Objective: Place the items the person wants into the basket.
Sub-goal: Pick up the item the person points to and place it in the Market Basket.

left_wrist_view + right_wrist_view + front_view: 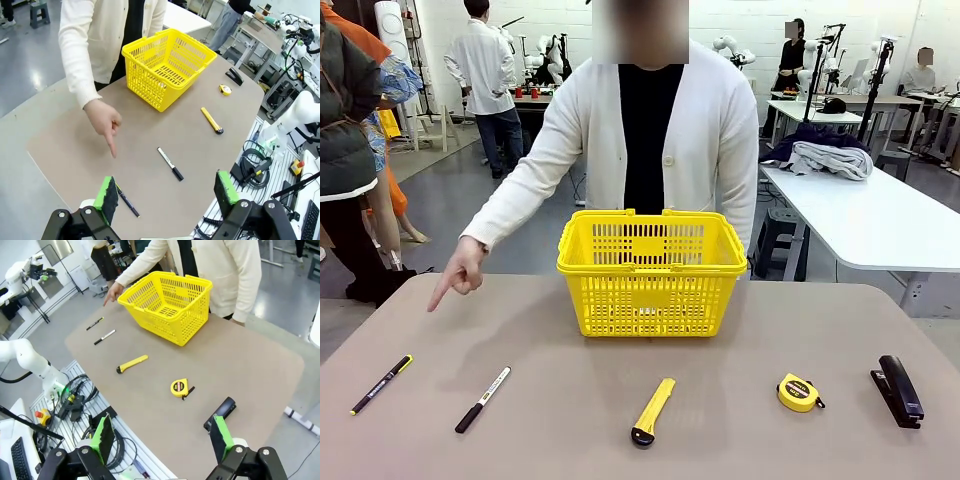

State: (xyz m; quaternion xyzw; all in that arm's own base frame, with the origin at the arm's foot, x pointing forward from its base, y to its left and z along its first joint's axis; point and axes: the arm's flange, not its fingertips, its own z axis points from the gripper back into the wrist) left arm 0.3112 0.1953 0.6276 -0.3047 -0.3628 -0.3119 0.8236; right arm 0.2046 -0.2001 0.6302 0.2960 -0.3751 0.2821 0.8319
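Front view: the grey table (570,440) runs off the frame at both sides and at the near edge. The person (720,130) stands at 12 o'clock. One hand (460,272) is curled, with its index finger aimed down at the tabletop. The other hand is hidden behind the basket (651,290), which sits upright at mid-table near the far edge.

In the left wrist view the left gripper (166,190) stands spread wide and holds nothing. One of its pads hides an end of the pen. The right gripper (162,436) is equally wide and bare, with one pad covering the stapler's near end.

Taking the basket as the dial's centre:
- The utility knife (652,411) lies at 6 o'clock.
- The stapler (899,390) is at 4.
- The marker (482,400) is between 7 and 8.
- The pen (381,384) is at 8, with the pointing fingertip at its 1 o'clock and clear of it.
- The tape measure (798,392) is between 4 and 5.

Print on the marker and pen is too small to read.
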